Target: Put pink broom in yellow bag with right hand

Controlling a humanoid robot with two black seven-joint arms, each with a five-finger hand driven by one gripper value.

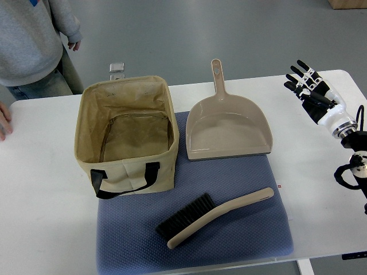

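Note:
The broom (215,213) is a pinkish-beige hand brush with black bristles, lying on the blue mat (252,235) near the front, handle pointing right. The yellowish fabric bag (127,133) with black handles stands open at the mat's left back corner; nothing shows inside it. My right hand (307,86) hovers over the table's far right, fingers spread and holding nothing, well away from the broom. My left arm is out of view.
A pinkish-beige dustpan (229,129) lies on the mat right of the bag, handle pointing away. A person in a grey top (31,40) stands at the back left, one hand (4,121) on the white table's (40,189) left edge.

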